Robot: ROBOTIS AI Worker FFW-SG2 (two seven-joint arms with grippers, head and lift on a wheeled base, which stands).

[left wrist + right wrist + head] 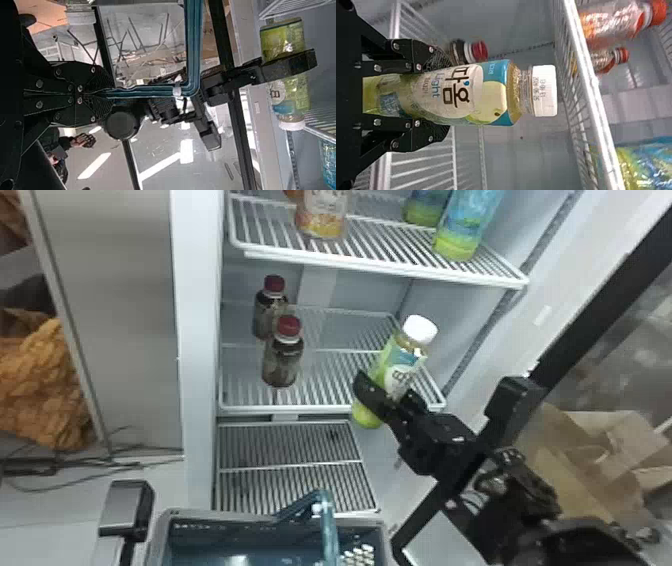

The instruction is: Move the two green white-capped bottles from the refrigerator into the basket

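clasping tilted green bottle [400, 362] beside shelf [300, 409], right gripper [385, 390] parted to bottle's width; left gripper [106, 93] pinched nearly closed on basket handle [192, 47].

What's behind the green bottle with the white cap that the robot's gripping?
In the right wrist view, a white wire shelf and a dark, red-capped bottle show behind the green bottle; the dark one's lower body is covered; other bottles show farther to the right.

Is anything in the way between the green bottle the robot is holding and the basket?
Maybe the handle: it sticks up over the basket, on the side nearer the green bottle. I can't see anything else blocking the way.
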